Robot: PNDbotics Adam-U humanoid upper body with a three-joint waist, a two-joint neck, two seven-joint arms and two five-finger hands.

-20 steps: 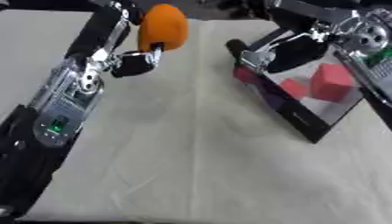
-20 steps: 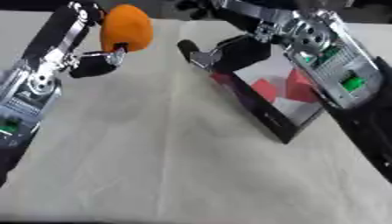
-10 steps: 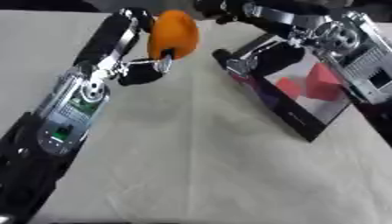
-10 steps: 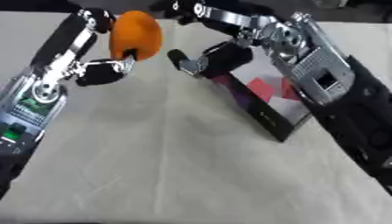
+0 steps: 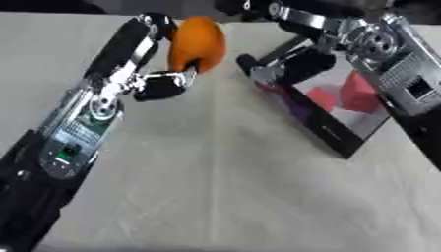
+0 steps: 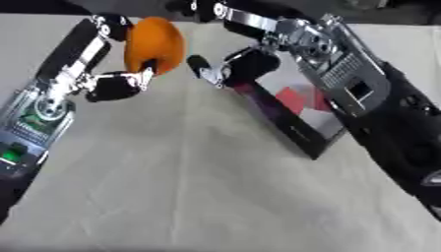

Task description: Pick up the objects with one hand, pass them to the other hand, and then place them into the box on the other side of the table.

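Observation:
An orange rounded object (image 5: 196, 43) hangs above the table's far middle, with my left hand (image 5: 160, 84) shut on it, fingers and thumb curled round its lower and upper sides. My right hand (image 6: 234, 68) reaches in from the upper right, a little to the right of the orange object and apart from it, fingers extended toward it, holding nothing. Below that hand stands a black box (image 5: 326, 129) with pink and red blocks (image 5: 357, 92) inside.
A pale cloth (image 5: 224, 182) covers the table. The box stands at the right, its dark near wall angled toward the middle. My right forearm (image 6: 344, 83) passes over the box.
The left hand has carried the orange object rightward toward the right hand. The right hand has stayed near the box's left edge. The view has also shifted.

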